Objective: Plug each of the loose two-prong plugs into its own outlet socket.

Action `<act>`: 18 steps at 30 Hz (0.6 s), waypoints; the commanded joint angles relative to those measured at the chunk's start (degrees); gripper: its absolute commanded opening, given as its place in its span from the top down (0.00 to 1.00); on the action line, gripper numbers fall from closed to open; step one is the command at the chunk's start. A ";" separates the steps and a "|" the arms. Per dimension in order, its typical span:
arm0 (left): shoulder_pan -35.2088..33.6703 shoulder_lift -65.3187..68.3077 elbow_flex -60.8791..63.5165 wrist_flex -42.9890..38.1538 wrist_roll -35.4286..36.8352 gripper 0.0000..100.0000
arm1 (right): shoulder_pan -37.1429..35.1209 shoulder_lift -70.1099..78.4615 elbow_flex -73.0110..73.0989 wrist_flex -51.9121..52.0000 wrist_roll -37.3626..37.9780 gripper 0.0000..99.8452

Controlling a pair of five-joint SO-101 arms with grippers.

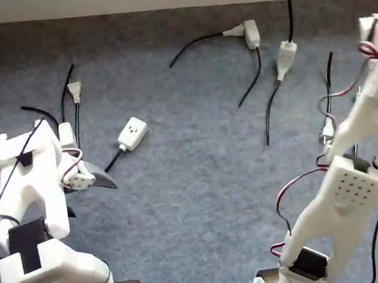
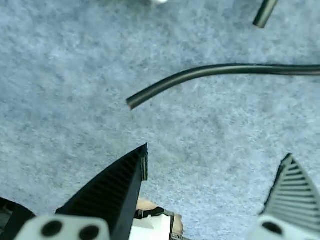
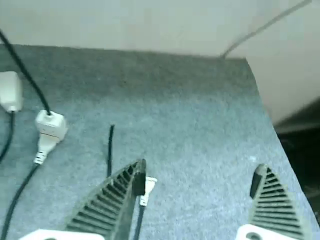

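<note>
A loose white two-prong plug (image 1: pixel 75 91) lies at the far left on its black cord. A white outlet socket (image 1: pixel 132 133) sits right of it on the grey carpet. My left gripper (image 1: pixel 100 179) hovers open between them and the near edge; in the left wrist view it (image 2: pixel 215 155) stands open over bare carpet near a black cord end (image 2: pixel 131 102). Another small plug (image 1: pixel 326 129) lies at the right, partly behind the right arm (image 1: pixel 358 129). My right gripper (image 3: pixel 200 169) is open, with that plug (image 3: pixel 146 187) beside one finger (image 3: pixel 120 197). Two plug-and-socket pairs (image 1: pixel 245 32) (image 1: pixel 285 59) lie joined at the back.
Black cords (image 1: pixel 268 115) trail across the carpet at the back right. The carpet's far edge meets a pale wall (image 3: pixel 150 22), and its right edge (image 3: pixel 262 100) drops off. A joined socket and plug (image 3: pixel 49 127) lie away from my right gripper.
</note>
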 commanded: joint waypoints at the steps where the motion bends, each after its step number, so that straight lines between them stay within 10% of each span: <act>1: 1.19 -2.42 3.82 -7.91 0.62 0.61 | 5.49 2.24 -1.45 2.15 -1.05 0.68; 18: 1.19 -2.51 5.32 -9.41 0.53 0.61 | 9.10 20.00 3.65 2.33 -2.11 0.68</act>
